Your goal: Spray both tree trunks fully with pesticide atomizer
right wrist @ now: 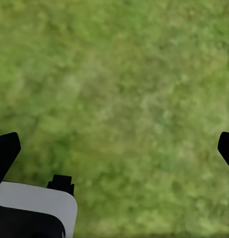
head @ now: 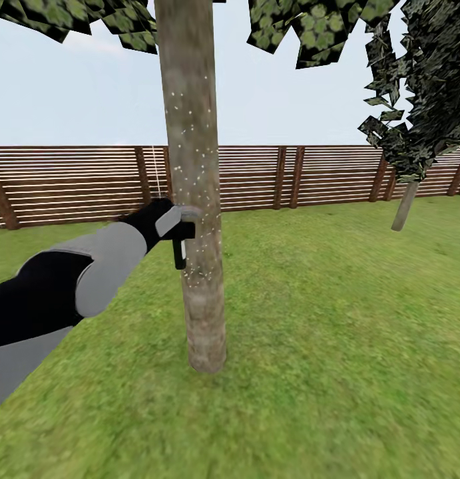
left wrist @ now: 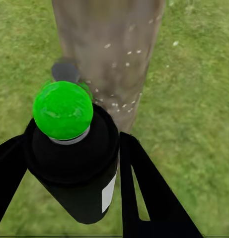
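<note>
Left end effector holds atomizer against tree trunk, fence behind.

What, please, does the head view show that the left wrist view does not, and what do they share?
Head view alone: the wooden fence, sky, leaf canopy and a second tree. Left wrist view alone: the atomizer's green cap and black body, gripped in the left pincer. Both: the tree trunk speckled with white droplets, and the lawn.
</note>
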`<state>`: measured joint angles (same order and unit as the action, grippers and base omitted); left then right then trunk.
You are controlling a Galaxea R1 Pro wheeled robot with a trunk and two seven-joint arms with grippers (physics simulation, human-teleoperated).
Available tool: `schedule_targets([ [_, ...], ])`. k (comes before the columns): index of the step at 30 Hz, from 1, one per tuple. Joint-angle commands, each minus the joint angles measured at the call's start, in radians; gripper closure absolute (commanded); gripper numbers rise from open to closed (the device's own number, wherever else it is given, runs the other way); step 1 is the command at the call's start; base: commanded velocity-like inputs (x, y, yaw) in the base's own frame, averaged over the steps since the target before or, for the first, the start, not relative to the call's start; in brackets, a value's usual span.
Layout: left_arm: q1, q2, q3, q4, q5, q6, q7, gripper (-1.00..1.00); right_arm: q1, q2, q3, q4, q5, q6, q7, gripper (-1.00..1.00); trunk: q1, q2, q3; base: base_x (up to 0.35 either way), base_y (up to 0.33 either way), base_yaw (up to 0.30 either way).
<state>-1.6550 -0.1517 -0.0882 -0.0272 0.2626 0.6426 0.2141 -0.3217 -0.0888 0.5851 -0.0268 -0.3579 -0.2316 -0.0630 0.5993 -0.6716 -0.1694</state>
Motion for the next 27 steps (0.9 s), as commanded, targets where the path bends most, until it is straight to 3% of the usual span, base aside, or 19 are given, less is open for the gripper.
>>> schedule_targets([
  [1,0.012,0.000,-0.008,-0.002,0.011,0.000,0.005,1.00,0.000,0.000,0.009,-0.001,-0.007,-0.002,-0.003,-1.00,0.000,-0.001,-0.002,0.000,0.000,0.000],
  [4,0.080,0.000,-0.008,-0.002,0.009,-0.080,0.005,1.00,0.000,0.000,0.009,-0.001,-0.007,-0.002,-0.003,-1.00,0.000,-0.001,-0.002,0.000,0.000,0.000],
  [7,0.151,0.001,-0.008,-0.002,-0.025,-0.125,0.005,1.00,0.000,0.000,0.009,0.000,-0.007,-0.002,-0.003,-1.00,0.000,-0.001,-0.002,0.000,0.000,0.000],
  [12,0.255,0.001,-0.008,-0.002,-0.042,-0.248,0.005,1.00,0.000,0.000,0.009,-0.001,-0.007,-0.002,-0.003,-1.00,0.000,-0.001,-0.002,0.000,0.000,0.000],
  [16,0.300,0.001,-0.008,-0.001,-0.043,-0.305,0.005,1.00,0.000,0.000,0.009,0.000,-0.007,-0.002,-0.003,-1.00,0.000,-0.001,-0.002,0.000,0.000,0.000],
  [19,0.334,0.001,-0.008,-0.001,-0.043,-0.318,0.005,1.00,0.000,0.000,0.009,0.000,-0.007,-0.002,-0.002,-1.00,0.000,-0.001,-0.002,-0.087,0.000,0.000],
  [27,0.360,0.001,-0.008,-0.001,-0.043,-0.322,0.005,1.00,0.000,0.001,0.009,-0.001,-0.009,-0.003,-0.001,-1.00,0.000,-0.001,-0.002,-0.134,0.022,0.000],
])
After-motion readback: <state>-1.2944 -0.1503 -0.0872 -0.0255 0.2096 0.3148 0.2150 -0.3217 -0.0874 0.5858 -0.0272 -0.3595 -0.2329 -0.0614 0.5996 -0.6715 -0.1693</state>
